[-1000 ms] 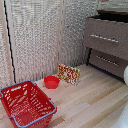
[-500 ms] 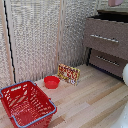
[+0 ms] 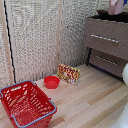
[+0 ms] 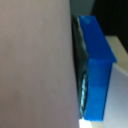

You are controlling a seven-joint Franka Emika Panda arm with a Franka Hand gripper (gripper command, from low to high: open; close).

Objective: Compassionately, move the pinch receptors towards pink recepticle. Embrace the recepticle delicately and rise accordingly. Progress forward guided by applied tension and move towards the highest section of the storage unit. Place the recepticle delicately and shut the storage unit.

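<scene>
Two wide drawers with silver bar handles front the dark brown dresser (image 3: 106, 42) at the far corner of the wooden floor (image 3: 92, 100). Its top drawer (image 3: 106, 36) is open. My pink cup (image 3: 116, 6) is above the top drawer. My pincer, seen from the wrist, has one blue finger (image 4: 96, 65) pressed flat against the cup's pale pink wall, clamped on it.

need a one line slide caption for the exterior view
Pink cup held above the brown dresser; red basket, red bowl and patterned box on the wooden floor.
</scene>
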